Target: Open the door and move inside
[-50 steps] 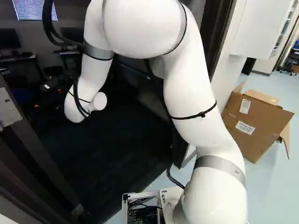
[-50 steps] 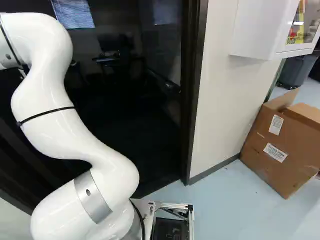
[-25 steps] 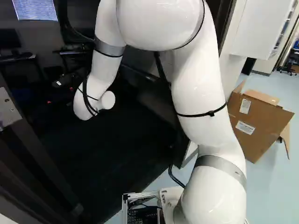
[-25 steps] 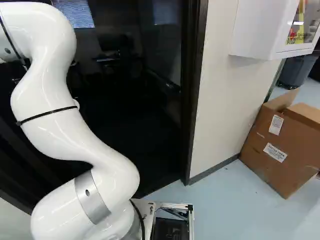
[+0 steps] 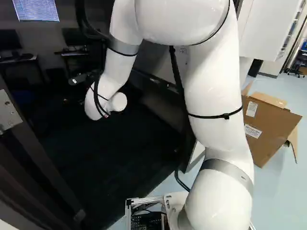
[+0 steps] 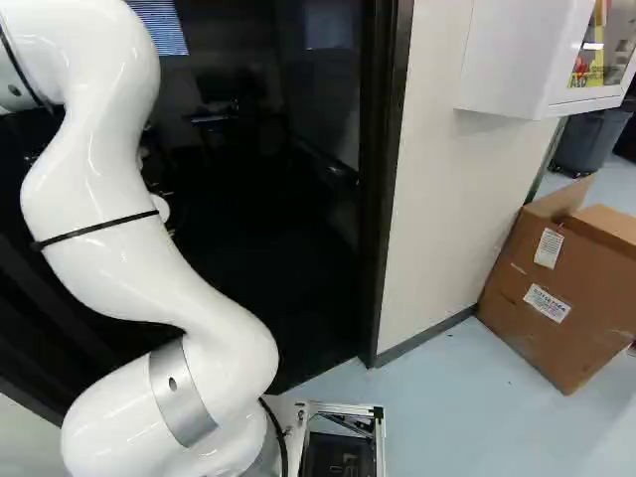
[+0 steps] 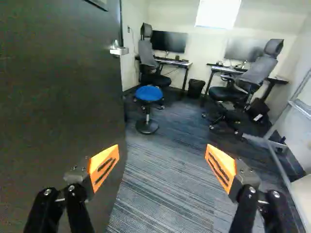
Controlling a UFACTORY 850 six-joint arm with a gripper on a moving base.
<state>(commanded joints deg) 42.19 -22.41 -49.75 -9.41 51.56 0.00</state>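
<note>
In the left base view my gripper [image 5: 82, 78] shows only as a dark shape beyond the white wrist, inside the dark doorway. The wrist view shows the gripper [image 7: 162, 165] wide open, nothing between its orange pads. A dark door [image 7: 63, 97] stands open into the room, filling the space beside and ahead of one finger; whether that finger touches it I cannot tell. Its metal handle [image 7: 118, 50] is farther ahead, near the door's edge, apart from the fingers. Through the opening lies a carpeted floor [image 7: 165, 179]. The doorway's dark frame [image 6: 386, 189] rises right of the arm in the right base view.
Ahead in the room are a blue stool [image 7: 148, 93], two office chairs [image 7: 150, 58] [image 7: 248, 73], desks with monitors [image 7: 168, 41] and a black bin [image 7: 196, 88]. Metal framing [image 7: 277, 155] flanks the other finger. A cardboard box [image 6: 556, 288] and white wall cabinet [image 6: 527, 60] stand outside the doorway.
The arm has swung rightward in both base views, carrying wrist and gripper across the dark opening. The base has stayed put, and the frame and box have not shifted.
</note>
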